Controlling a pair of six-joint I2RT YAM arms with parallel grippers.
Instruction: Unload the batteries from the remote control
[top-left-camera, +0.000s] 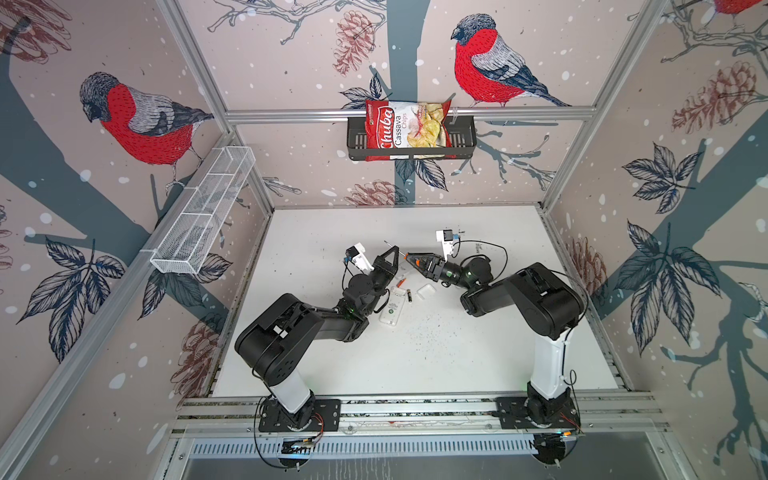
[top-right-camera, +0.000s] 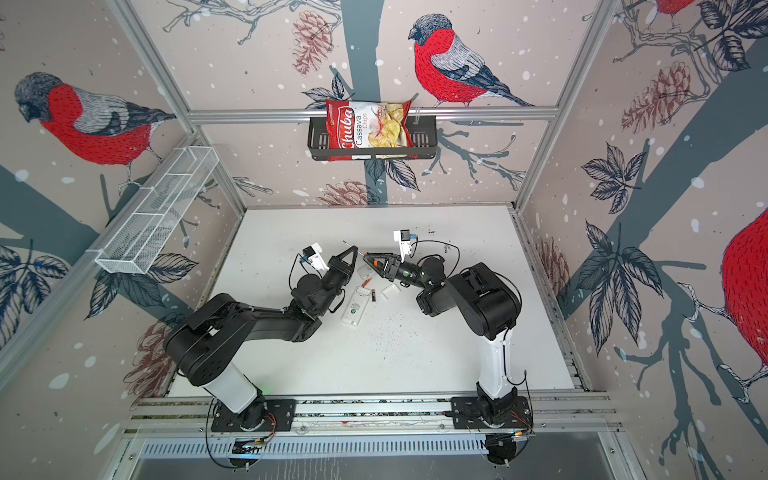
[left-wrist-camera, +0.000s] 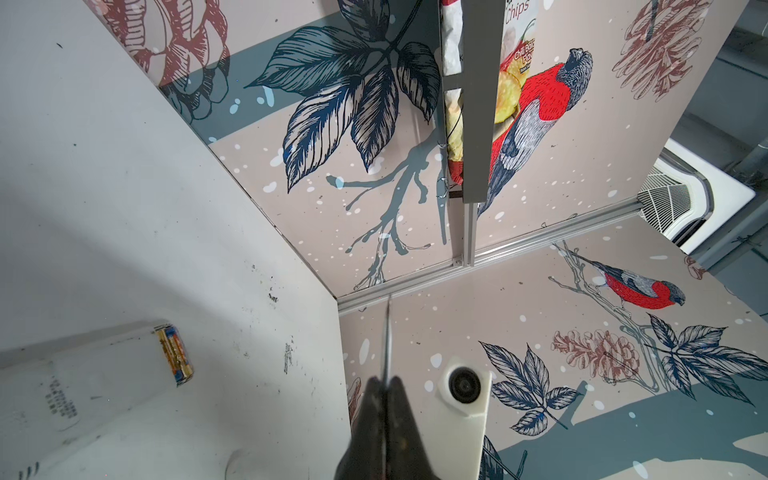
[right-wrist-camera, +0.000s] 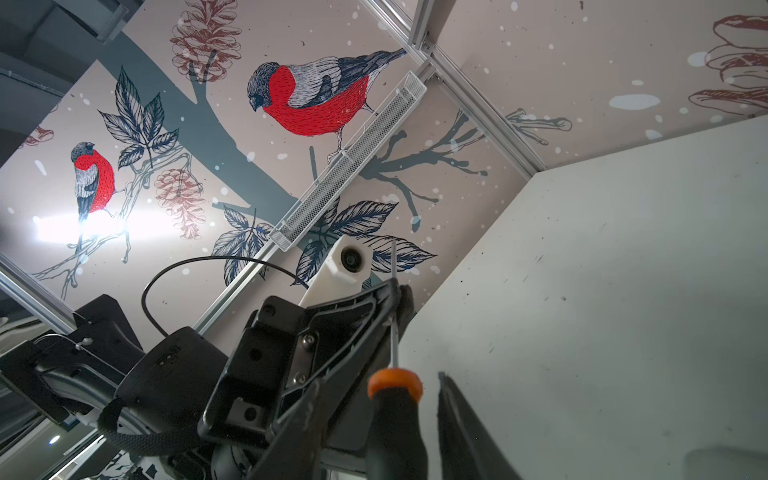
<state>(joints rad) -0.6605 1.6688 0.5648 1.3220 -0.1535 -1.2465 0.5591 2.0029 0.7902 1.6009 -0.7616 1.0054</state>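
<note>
A white remote control (top-left-camera: 392, 309) (top-right-camera: 355, 307) lies on the table between the arms. In the left wrist view the remote control (left-wrist-camera: 83, 386) shows batteries (left-wrist-camera: 172, 355) in its open end. One loose battery (top-left-camera: 409, 296) (top-right-camera: 373, 295) lies beside it. My left gripper (top-left-camera: 394, 250) (top-right-camera: 354, 249) (left-wrist-camera: 386, 380) is shut on the thin metal shaft (left-wrist-camera: 388, 332) of an orange-and-black screwdriver (top-left-camera: 415, 262) (top-right-camera: 376, 262) (right-wrist-camera: 395, 415), held above the table. My right gripper (top-left-camera: 409, 258) (top-right-camera: 368, 258) (right-wrist-camera: 378, 377) stands round the handle, with a narrow gap showing beside it.
A small white cover (top-left-camera: 426, 291) (top-right-camera: 390, 289) lies right of the loose battery. A small orange-and-dark piece (top-left-camera: 401, 284) lies just behind it. A white mesh basket (top-left-camera: 203, 212) hangs on the left wall and a black basket with a chips bag (top-left-camera: 407, 129) on the back wall.
</note>
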